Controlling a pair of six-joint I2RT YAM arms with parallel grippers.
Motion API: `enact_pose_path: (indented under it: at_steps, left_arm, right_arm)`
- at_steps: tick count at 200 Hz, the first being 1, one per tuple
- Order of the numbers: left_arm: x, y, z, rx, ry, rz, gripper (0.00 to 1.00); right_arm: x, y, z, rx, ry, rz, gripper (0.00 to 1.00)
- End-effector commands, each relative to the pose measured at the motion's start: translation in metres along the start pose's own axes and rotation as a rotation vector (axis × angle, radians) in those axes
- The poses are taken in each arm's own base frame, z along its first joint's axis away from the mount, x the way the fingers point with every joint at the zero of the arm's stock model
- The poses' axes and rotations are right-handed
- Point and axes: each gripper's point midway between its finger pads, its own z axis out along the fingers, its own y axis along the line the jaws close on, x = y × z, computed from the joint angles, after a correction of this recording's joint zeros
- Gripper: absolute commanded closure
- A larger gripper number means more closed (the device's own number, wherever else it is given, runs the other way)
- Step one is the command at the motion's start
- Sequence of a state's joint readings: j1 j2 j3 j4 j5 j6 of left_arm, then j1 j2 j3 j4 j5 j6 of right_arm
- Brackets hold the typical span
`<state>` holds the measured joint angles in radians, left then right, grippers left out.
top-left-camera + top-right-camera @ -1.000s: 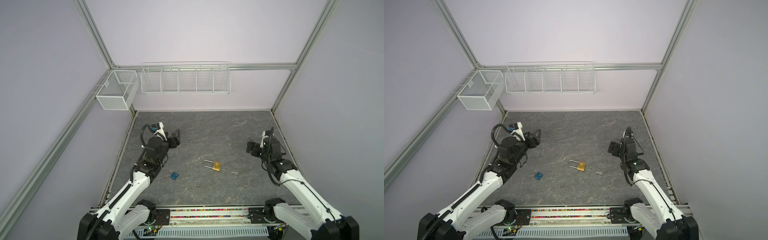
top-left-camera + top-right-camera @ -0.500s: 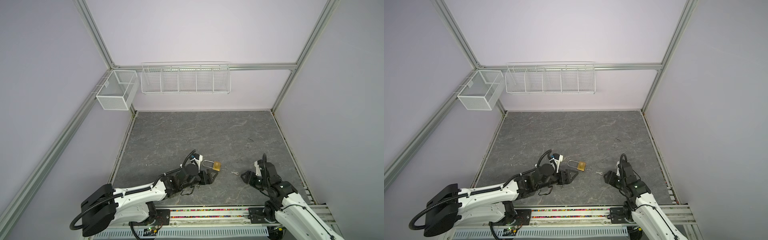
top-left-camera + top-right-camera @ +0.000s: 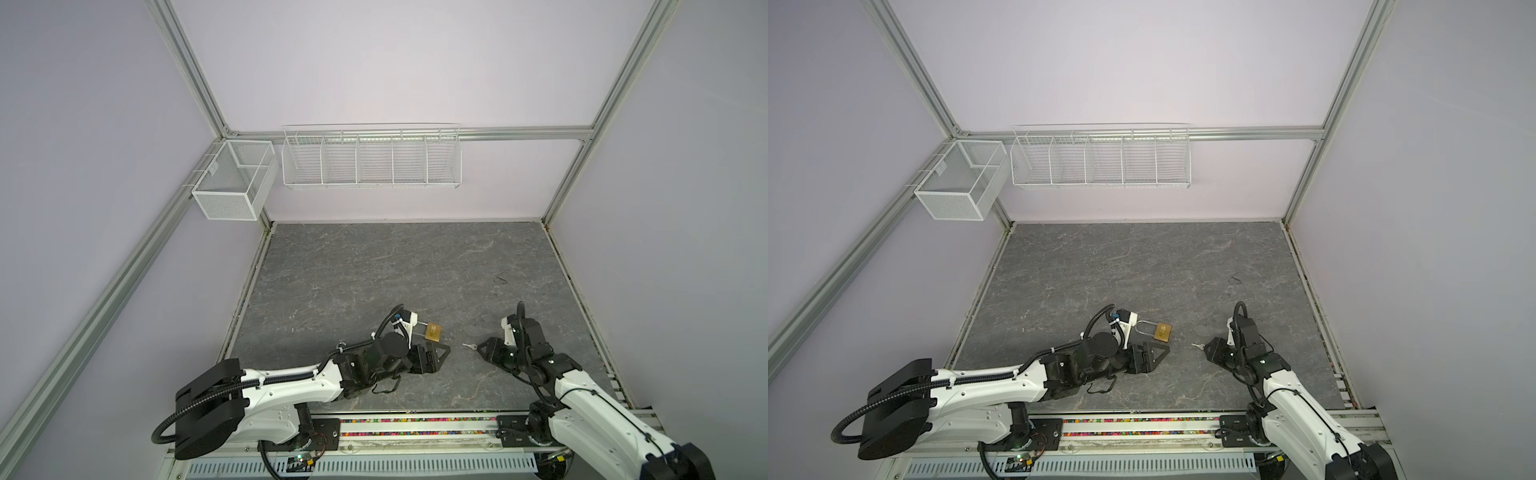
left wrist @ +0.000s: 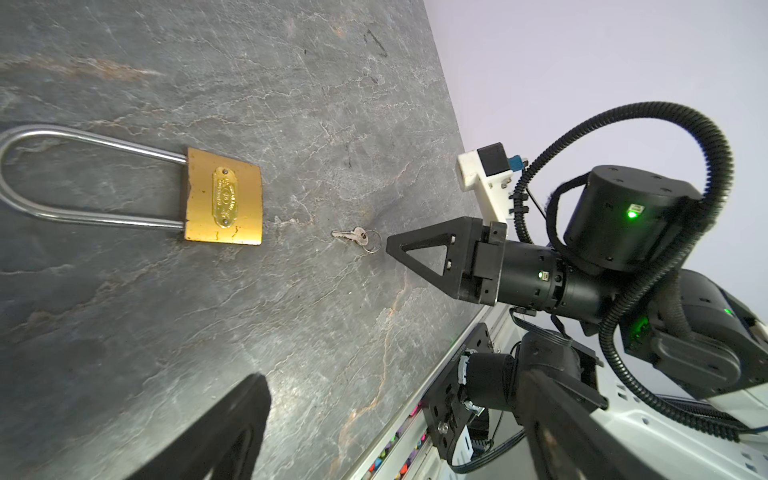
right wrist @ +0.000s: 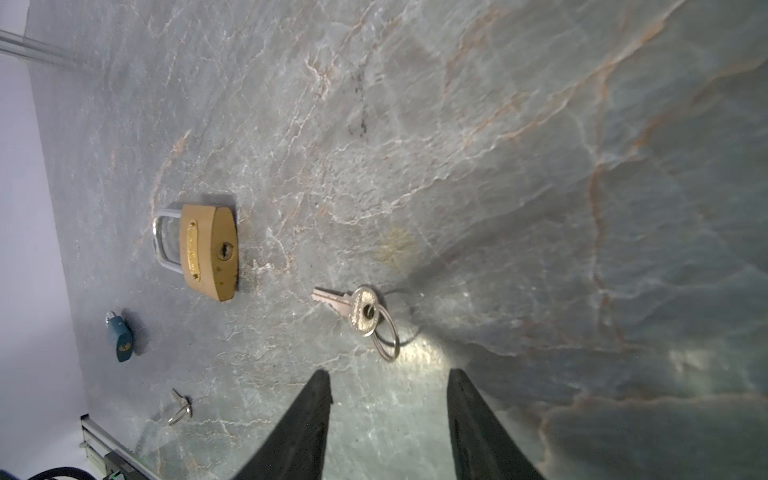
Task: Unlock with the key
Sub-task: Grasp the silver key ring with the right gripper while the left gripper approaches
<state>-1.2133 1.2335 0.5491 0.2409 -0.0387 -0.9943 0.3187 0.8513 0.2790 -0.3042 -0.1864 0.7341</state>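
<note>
Now right end effector (image 5: 388,372) nearer key (image 5: 357,309), jaws narrower.

You won't find any writing here that you can actually read. The brass padlock (image 4: 224,196) carries a small oval nameplate (image 4: 225,203) riveted to its face, and in the left wrist view it shows raised marks, probably a maker's name, but they're too fine to make out. In the right wrist view the nameplate is edge-on and tells you nothing more.
</note>
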Motion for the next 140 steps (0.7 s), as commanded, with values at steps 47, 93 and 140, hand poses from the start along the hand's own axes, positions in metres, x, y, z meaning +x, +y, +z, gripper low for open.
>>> enact_pose_path:
  at_steps: [47,93,140]
  left_arm:
    - [-0.014,-0.011,-0.005,-0.004,-0.042,-0.003,0.06]
    - [-0.015,-0.01,-0.011,-0.004,-0.054,-0.008,0.06]
    - [-0.017,-0.005,-0.014,-0.018,-0.069,-0.014,0.05]
  right_arm:
    - [-0.005,0.006,0.01,-0.032,-0.013,-0.019,0.66]
    - [-0.003,0.003,0.015,-0.022,0.004,-0.018,0.71]
    - [-0.002,0.004,0.018,-0.03,0.016,-0.021,0.78]
